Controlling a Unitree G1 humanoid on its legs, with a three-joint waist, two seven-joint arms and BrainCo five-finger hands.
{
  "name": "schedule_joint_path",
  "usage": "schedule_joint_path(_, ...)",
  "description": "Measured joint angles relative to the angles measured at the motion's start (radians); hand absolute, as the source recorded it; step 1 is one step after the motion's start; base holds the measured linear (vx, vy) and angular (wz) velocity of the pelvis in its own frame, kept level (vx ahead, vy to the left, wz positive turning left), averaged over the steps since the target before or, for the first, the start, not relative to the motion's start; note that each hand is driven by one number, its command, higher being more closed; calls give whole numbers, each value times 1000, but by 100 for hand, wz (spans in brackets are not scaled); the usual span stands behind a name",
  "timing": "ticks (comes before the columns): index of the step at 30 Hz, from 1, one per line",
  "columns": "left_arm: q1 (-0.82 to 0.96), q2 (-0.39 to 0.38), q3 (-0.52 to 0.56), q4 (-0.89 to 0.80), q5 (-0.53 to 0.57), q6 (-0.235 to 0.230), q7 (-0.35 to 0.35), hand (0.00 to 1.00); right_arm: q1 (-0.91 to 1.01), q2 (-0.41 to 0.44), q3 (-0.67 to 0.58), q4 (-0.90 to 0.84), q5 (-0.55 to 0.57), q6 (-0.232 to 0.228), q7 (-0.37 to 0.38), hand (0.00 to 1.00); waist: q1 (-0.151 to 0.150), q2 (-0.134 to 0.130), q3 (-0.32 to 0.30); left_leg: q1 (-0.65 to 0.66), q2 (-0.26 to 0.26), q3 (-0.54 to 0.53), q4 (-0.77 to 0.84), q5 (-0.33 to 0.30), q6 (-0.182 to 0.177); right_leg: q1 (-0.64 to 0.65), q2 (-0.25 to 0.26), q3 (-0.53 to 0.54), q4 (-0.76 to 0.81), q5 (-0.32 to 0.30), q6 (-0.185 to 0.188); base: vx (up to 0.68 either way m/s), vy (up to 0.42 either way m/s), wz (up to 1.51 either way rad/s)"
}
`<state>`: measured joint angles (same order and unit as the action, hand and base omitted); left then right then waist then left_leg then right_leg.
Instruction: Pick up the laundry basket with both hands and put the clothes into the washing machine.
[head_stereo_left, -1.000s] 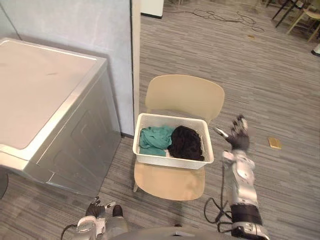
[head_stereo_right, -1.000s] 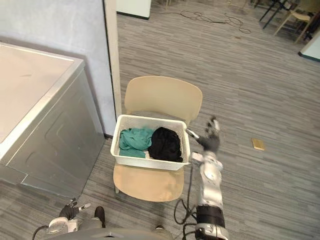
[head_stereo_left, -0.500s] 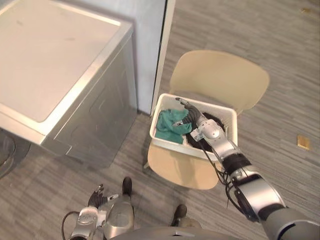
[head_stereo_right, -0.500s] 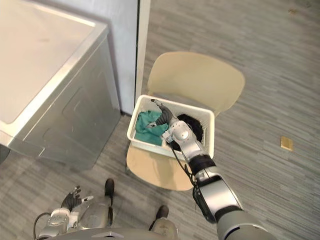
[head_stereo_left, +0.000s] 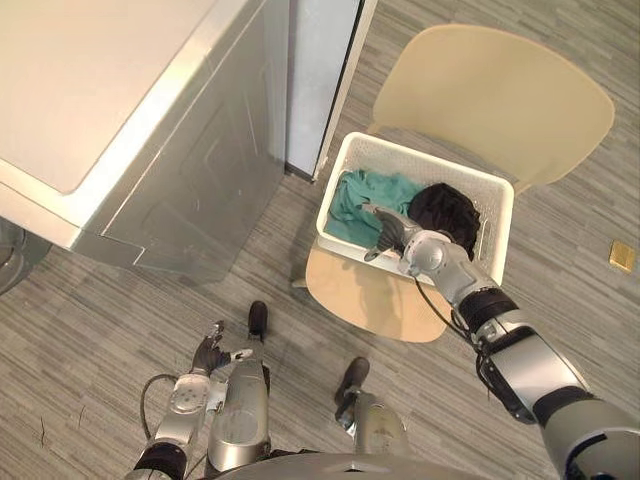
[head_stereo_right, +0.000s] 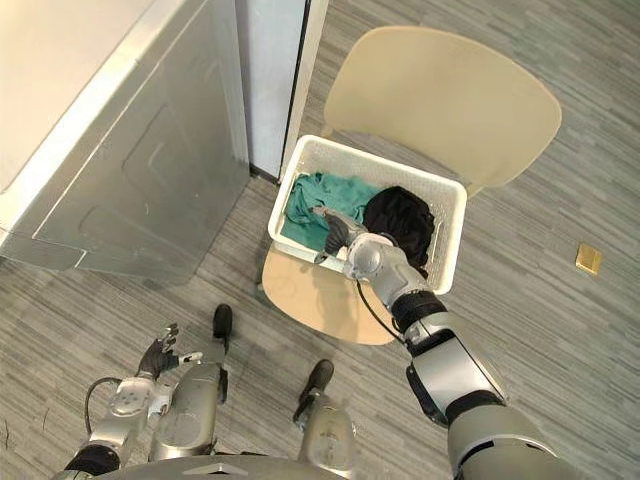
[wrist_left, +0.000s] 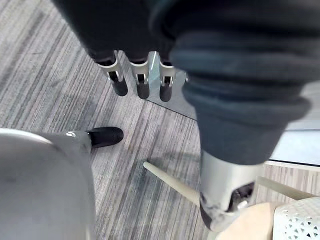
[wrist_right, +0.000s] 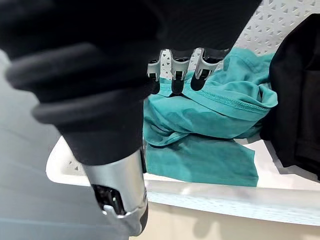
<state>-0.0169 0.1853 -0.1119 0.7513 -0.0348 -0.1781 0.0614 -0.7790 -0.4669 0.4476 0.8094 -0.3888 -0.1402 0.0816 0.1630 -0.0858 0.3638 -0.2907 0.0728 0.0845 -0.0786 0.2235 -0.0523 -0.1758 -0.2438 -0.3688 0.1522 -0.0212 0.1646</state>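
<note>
Laundry basket (head_stereo_left: 430, 158) on chair (head_stereo_left: 490, 90), right hand (head_stereo_left: 390, 232) above, washing machine (head_stereo_left: 100, 80) beside

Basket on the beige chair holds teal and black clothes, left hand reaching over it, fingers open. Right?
Wrong hand. The right hand reaches over the basket, fingers open, as the left eye view shows; the left hand hangs low over the floor. Basket on the beige chair with teal garment and black garment: correct.
</note>
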Motion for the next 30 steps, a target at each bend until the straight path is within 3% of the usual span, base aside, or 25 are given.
schedule_joint_path(10,-11,-13,-9,-78,-1,-2,22,0,-61,3,-187,41,39,39,-111,0,-2,6,42,-50,10,2,0,14,-1,-52,5,2,-5,21,-4,-32,-7,-2)
schedule_joint_path(17,-20,-30,-8,-79,-1,-1,41,0,-78,3,-239,43,88,40,-131,0,-5,9,47,-71,10,1,0,17,0,-69,5,1,-9,22,-4,0,0,0)
schedule_joint_path(20,-45,-39,-7,-79,-2,-1,42,0,-120,2,-265,79,89,44,-138,0,-7,26,73,-76,9,-3,0,20,-2,-71,5,-2,-6,22,-4,-12,-14,5)
schedule_joint_path(30,-49,-40,-6,-106,-5,-1,65,0,-194,-3,-264,157,110,58,-138,0,-5,37,93,-121,7,-18,0,27,0,-104,8,-21,-13,27,-6,11,-14,3)
